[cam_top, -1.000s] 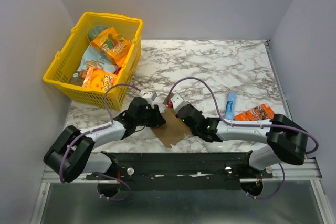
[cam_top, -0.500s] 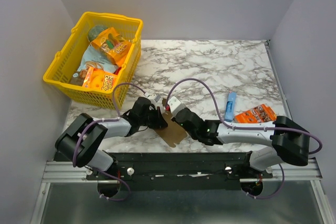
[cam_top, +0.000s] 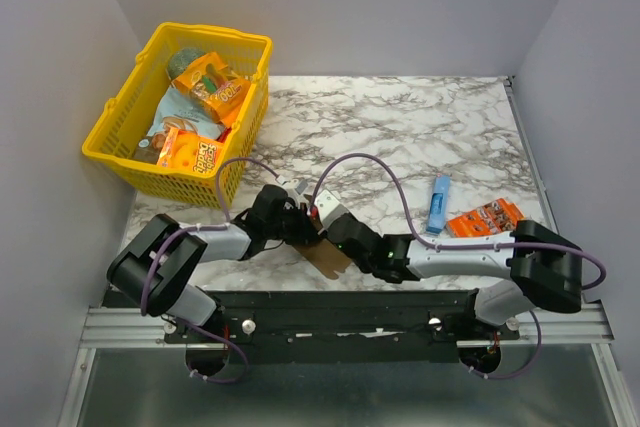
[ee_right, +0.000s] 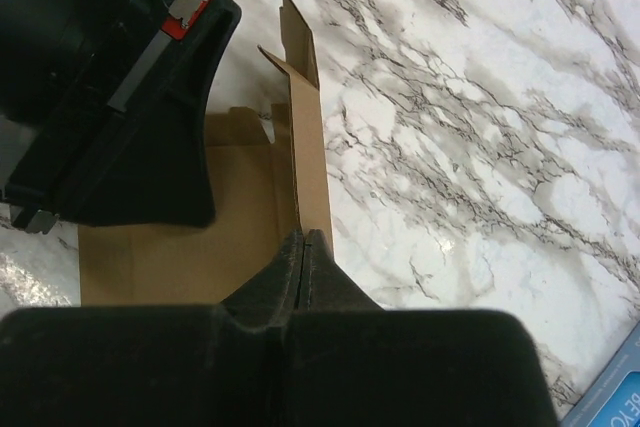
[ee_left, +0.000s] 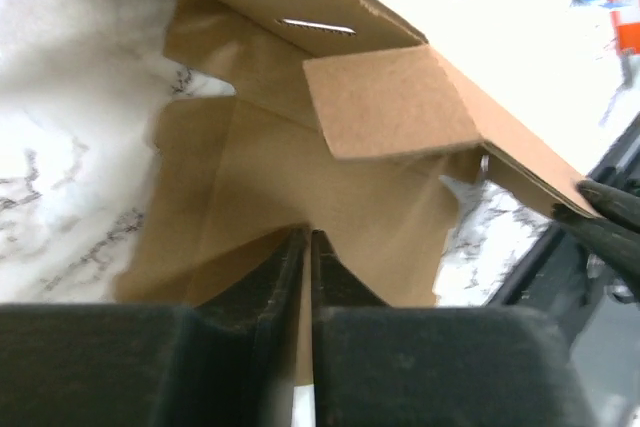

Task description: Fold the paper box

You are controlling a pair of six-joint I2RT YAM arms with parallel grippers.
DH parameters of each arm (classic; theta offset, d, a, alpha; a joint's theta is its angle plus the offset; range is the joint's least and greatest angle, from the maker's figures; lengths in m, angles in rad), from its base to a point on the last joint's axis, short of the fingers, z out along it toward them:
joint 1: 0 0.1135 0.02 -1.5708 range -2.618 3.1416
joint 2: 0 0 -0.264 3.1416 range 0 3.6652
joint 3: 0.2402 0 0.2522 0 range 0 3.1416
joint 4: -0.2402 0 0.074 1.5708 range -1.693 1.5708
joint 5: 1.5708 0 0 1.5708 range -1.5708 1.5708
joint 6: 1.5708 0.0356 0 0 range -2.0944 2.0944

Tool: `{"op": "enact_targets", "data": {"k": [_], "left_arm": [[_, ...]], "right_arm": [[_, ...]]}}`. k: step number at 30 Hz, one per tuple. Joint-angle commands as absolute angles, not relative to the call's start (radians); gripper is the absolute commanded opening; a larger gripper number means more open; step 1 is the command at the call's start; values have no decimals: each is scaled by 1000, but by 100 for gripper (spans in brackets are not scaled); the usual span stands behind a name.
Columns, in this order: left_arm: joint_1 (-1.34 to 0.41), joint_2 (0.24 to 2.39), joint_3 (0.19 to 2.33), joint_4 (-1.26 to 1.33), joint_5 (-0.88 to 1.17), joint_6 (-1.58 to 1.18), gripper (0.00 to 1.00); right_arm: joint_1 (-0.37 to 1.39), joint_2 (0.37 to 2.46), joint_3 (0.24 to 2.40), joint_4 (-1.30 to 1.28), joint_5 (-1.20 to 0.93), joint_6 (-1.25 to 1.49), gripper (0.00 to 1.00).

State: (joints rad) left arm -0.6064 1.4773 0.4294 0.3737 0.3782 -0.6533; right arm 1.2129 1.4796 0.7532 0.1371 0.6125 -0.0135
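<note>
The paper box (cam_top: 330,255) is a plain brown cardboard cut-out near the table's front edge, between the two arms. My left gripper (cam_top: 308,236) is shut on its left side. In the left wrist view the fingertips (ee_left: 308,239) press on a brown panel (ee_left: 300,167), with one flap raised above it. My right gripper (cam_top: 324,237) is shut on the right edge. In the right wrist view it (ee_right: 305,239) grips an upright side flap (ee_right: 308,147) of the box (ee_right: 170,257), and the left gripper's black body (ee_right: 110,97) is close at the upper left.
A yellow basket (cam_top: 110,137) of snack packets stands at the back left. A slim blue packet (cam_top: 439,202) and an orange printed packet (cam_top: 485,217) lie on the marble at the right. Purple cables arch over both arms.
Both grippers have drawn closer together over the box. The cardboard shows smaller from above, its sides raised, and it has stayed about in place.
</note>
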Motion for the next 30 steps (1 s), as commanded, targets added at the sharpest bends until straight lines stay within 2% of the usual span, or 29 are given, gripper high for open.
{"op": "enact_targets", "data": {"k": [1,2,5,11,13,14,21,30], "left_arm": [[-611,1395,396,354,374,-632,26],[-609,1372,391,347,368,-624,37],[-609,1272,396,292,339,-585,42],[-601,1097,410,164,247,-560,43],[-598,1060,420,158,210,-597,55],[-597,1057,439,158,206,-609,57],[-592,1112,486,276,118,-744,61],[-591,1275,581,373,150,-753,63]], "right_arm": [[1210,1503,753,25,673,35,1],[1210,1494,752,23,675,31,1],[1207,1462,749,17,667,20,1],[1206,1468,742,14,644,28,1],[1206,1474,742,14,638,34,1],[1206,1476,742,14,638,35,1],[1206,1471,742,12,629,37,1],[1206,1479,753,6,626,46,1]]}}
